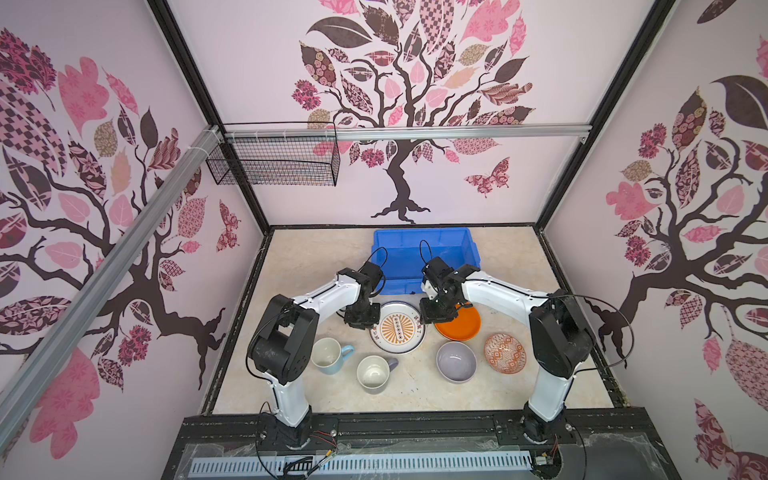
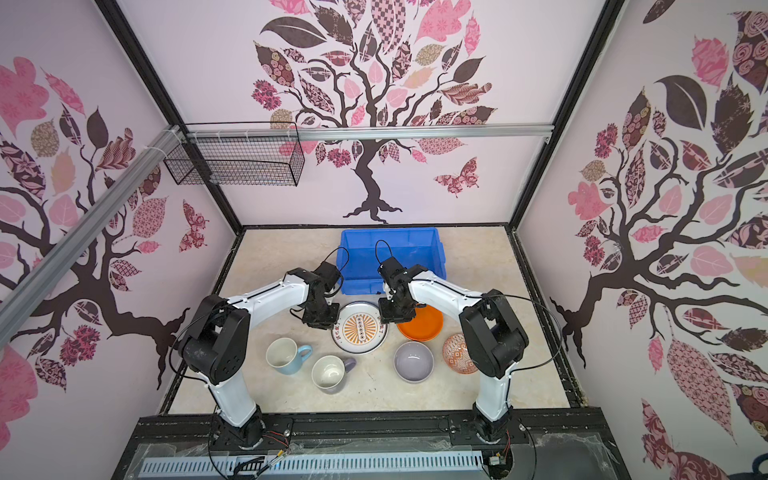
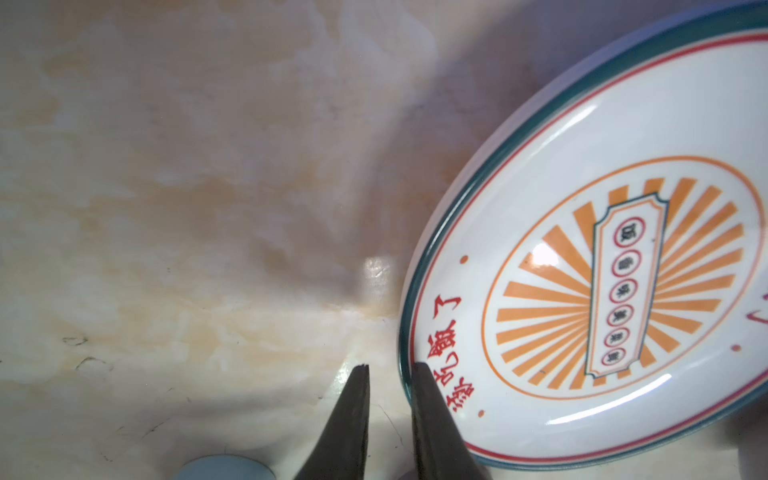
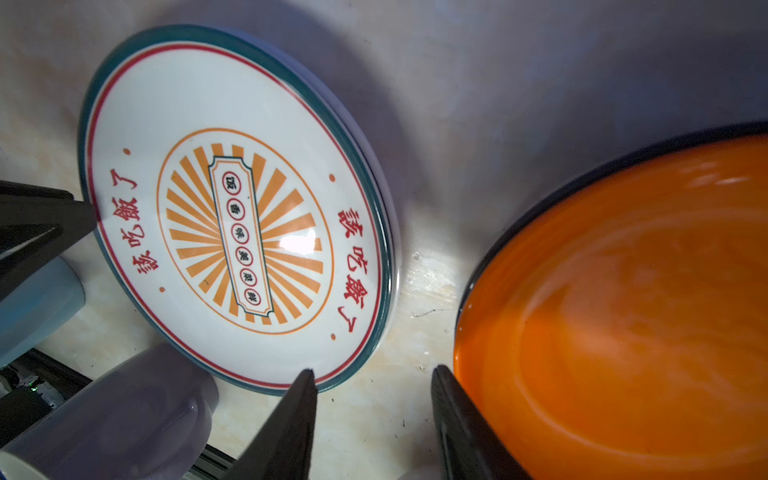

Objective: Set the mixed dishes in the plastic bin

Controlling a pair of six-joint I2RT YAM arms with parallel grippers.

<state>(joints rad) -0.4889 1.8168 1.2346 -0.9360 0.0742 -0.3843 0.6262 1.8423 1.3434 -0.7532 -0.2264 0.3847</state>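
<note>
The orange-sunburst plate (image 1: 399, 328) (image 2: 360, 328) lies in front of the blue plastic bin (image 1: 424, 231) (image 2: 390, 232). My left gripper (image 1: 362, 316) (image 3: 391, 366) straddles its left rim (image 3: 405, 332): one finger over the plate, one outside, with a narrow strip of table showing between them. My right gripper (image 1: 436, 313) (image 4: 374, 374) stands open over bare table between that plate (image 4: 245, 232) and the orange plate (image 1: 463, 328) (image 4: 623, 311), holding nothing. Nearer the front sit a light-blue mug (image 1: 328, 355), a lavender mug (image 1: 374, 373), a lavender bowl (image 1: 456, 361) and a patterned bowl (image 1: 505, 353).
A black wire basket (image 1: 274, 162) hangs high on the back-left rail. Black frame edges border the marble tabletop (image 1: 299, 266). Both mugs stand to the right of the left arm's elbow. A dark rim shows under the orange plate.
</note>
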